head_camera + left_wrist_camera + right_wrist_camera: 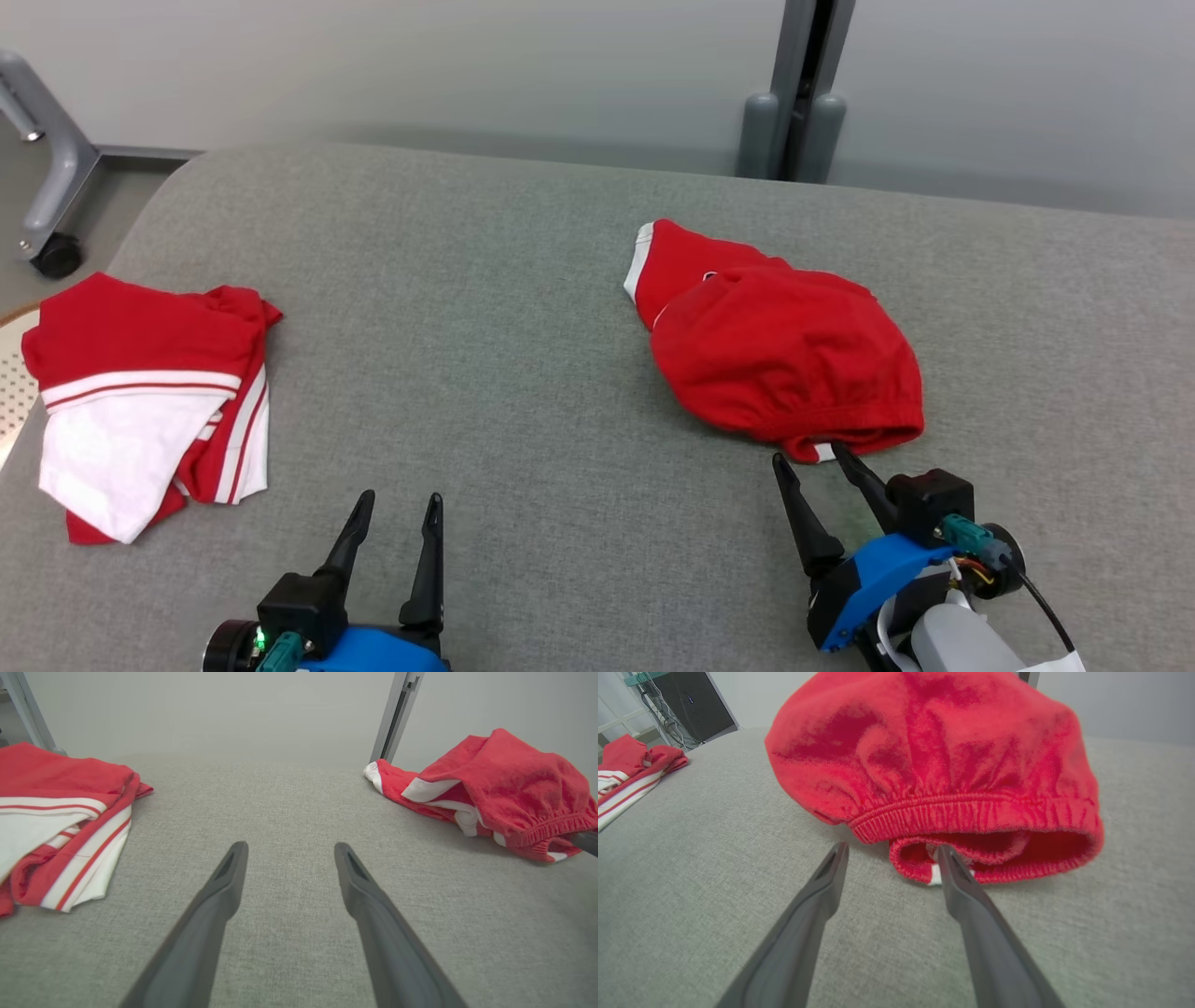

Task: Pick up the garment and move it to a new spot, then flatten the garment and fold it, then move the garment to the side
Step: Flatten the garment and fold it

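The garment [784, 355] is lying crumpled on the bench [523, 280], just ahead of the right end effector [808, 455], whose fingers are being held spread, one tip right at the elastic hem [971, 812]. The left end effector [400, 497] is likewise being held spread, gripping nothing. The cloth is judged light, soft and limp, and the gathered hem is being presented as the firmest hold.

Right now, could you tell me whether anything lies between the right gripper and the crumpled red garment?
Nothing visible does: the open right gripper is at the elastic hem of the red garment, over bare grey surface.
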{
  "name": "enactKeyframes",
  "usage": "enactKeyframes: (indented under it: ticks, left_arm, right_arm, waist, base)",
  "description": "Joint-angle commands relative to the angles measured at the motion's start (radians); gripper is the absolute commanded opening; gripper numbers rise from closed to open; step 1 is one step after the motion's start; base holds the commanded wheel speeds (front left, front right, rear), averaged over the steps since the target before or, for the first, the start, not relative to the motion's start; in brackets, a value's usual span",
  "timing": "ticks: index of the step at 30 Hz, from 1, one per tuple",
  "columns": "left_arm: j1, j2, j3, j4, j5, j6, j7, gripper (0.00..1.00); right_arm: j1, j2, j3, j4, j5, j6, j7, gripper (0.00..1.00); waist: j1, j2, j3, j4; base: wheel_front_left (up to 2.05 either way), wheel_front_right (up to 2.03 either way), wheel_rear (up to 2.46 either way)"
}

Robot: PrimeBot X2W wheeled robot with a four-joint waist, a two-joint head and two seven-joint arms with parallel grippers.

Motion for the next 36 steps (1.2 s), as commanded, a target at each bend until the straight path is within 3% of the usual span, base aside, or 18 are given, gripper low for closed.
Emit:
enactKeyframes:
  ticks: [1,11,12,13,14,19,24,29,36]
  left_arm:
    - [-0.021,-0.002,0.002,0.002,-0.004,-0.003,-0.003,1.0]
    - [-0.058,-0.002,-0.014,-0.001,-0.029,-0.003,-0.003,1.0]
    - [-0.063,-0.002,-0.016,-0.001,-0.029,-0.003,-0.003,1.0]
    - [-0.069,-0.002,-0.019,-0.001,-0.033,-0.003,-0.003,1.0]
    - [-0.075,-0.002,-0.023,-0.002,-0.036,-0.003,-0.003,1.0]
    - [-0.084,-0.001,-0.03,-0.002,-0.042,-0.003,-0.003,1.0]
    - [-0.06,-0.001,-0.019,0.006,-0.036,-0.003,-0.003,1.0]
    - [-0.036,-0.001,-0.02,0.022,-0.031,-0.003,-0.003,1.0]
    - [0.001,-0.002,-0.011,0.023,-0.035,-0.003,-0.003,1.0]
  right_arm:
    - [-0.016,-0.004,-0.005,0.026,-0.014,0.0,0.0,1.0]
    - [-0.066,-0.004,-0.042,0.079,-0.101,0.0,0.0,1.0]
    - [-0.069,-0.004,-0.046,0.082,-0.111,0.0,0.0,0.93]
    - [-0.07,-0.005,-0.05,0.086,-0.119,0.0,0.0,0.36]
    - [-0.07,-0.004,-0.052,0.091,-0.123,0.0,0.0,0.0]
    - [-0.077,-0.003,-0.012,0.025,-0.058,0.0,-0.001,0.0]
    - [-0.122,-0.002,0.094,-0.152,0.042,0.0,-0.001,0.0]
    - [-0.213,-0.003,0.179,-0.343,0.227,0.0,-0.001,0.0]
    - [-0.247,-0.004,0.163,-0.517,0.431,0.0,0.0,0.0]
  waist:
    - [-0.0001,-0.0001,0.032,0.033]
    - [-0.0001,-0.0001,0.083,0.057]
    - [-0.0001,-0.0001,0.086,0.058]
    - [-0.0001,-0.0001,0.089,0.059]
    - [-0.0001,-0.0001,0.091,0.061]
    - [-0.0001,-0.0001,0.087,0.067]
    - [-0.0001,-0.0001,0.057,0.061]
    - [-0.0001,-0.0001,0.012,0.053]
    - [-0.0001,-0.0001,-0.029,0.027]
  base:
    - [0.0,0.0,0.0]
    - [0.0,0.0,0.0]
    - [0.0,0.0,0.0]
    - [0.0,0.0,0.0]
    - [0.0,0.0,0.0]
    - [0.0,0.0,0.0]
    - [0.0,0.0,0.0]
    - [0.0,0.0,0.0]
    - [0.0,0.0,0.0]
